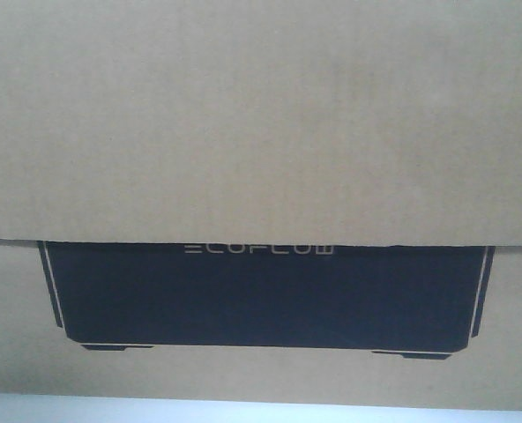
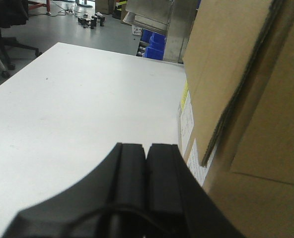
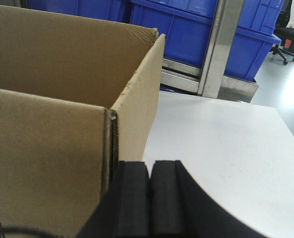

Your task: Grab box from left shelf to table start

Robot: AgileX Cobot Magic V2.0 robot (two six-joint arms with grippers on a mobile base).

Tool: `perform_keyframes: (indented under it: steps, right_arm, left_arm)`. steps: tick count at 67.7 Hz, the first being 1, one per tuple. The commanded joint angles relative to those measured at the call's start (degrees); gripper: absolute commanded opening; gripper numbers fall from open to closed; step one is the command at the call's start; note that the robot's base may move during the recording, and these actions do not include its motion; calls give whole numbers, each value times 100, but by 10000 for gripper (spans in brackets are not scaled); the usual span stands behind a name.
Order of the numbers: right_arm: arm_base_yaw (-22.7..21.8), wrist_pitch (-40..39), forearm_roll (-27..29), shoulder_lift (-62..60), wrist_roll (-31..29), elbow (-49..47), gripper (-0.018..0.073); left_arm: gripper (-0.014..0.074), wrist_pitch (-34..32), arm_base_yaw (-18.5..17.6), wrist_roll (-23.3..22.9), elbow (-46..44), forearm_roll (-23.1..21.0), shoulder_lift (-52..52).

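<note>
box (image 1: 261, 132) standing on the table (image 2: 77, 114), flaps up | my left gripper (image 2: 147, 153) pressed closed, empty, just beside box's labelled side | my right gripper (image 3: 149, 171) closed, empty, at box's other end

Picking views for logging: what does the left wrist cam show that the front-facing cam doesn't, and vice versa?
Left wrist only: the left gripper shut and empty beside the box, white labels low on the box's side, a wide stretch of table, blue bins and floor beyond. Front-facing only: the black printed rectangle with ECOFLOW lettering, partly covered by a flap. Both: the box resting on the white table.
</note>
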Motion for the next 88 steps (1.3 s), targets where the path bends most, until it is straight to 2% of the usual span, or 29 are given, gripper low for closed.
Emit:
perform_keyframes:
  steps: [1, 23, 41, 53, 88]
  right_arm:
    - [-14, -634, -65, 82, -53, -80, 57]
    - [-374, -1975, 23, 74, 351, 1042, 57]
    - [-383, -3025, 23, -84, 966, 2290, 57]
    - [-383, -2712, 23, -71, 1015, 2264, 57]
    - [-383, -2679, 23, -71, 1015, 2264, 57]
  left_arm:
    - [-99, -469, 7, -2, -17, -3, -92]
    - [-99, -469, 7, -2, -17, -3, -92]
    - [-99, -469, 7, -2, -17, -3, -92]
    - [-99, -459, 7, -2, -17, -3, -83]
    - [-99, -459, 7, -2, -17, -3, -83]
